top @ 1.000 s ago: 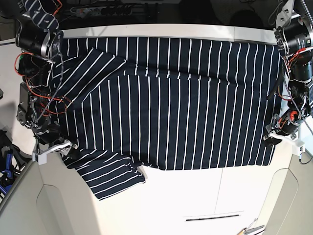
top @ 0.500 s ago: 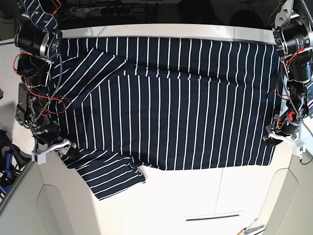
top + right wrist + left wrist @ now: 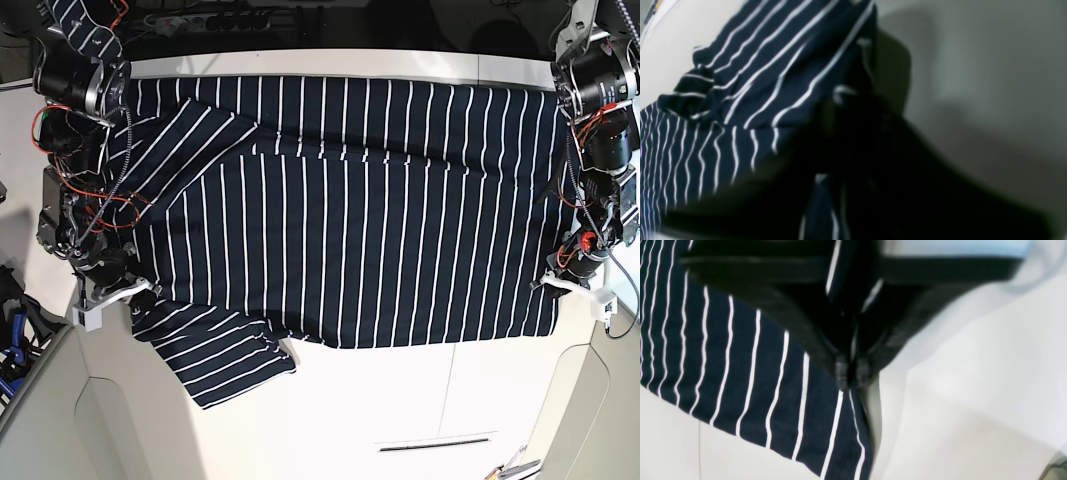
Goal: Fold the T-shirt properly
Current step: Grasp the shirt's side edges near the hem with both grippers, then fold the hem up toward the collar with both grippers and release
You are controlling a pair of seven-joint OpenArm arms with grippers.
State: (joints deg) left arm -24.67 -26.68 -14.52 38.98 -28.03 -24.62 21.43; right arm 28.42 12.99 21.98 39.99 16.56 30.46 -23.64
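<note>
The striped T-shirt (image 3: 350, 220) lies across the middle of the base view, on the white table (image 3: 380, 410); at the right, the left tool (image 3: 851, 373) pinches its edge; at the left, the right tool (image 3: 853, 110) grips its side

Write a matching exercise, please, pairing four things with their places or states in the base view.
1. Dark navy, white-striped cloth T-shirt
2. Black-fingered left gripper
3. Black-fingered right gripper
4. Thin dark parallel lines

A. Pinching cloth, view's left
B. Near the bottom edge
C. Spread across the middle
D. Pinching cloth, view's right

Pairs: 1-C, 2-D, 3-A, 4-B
</note>
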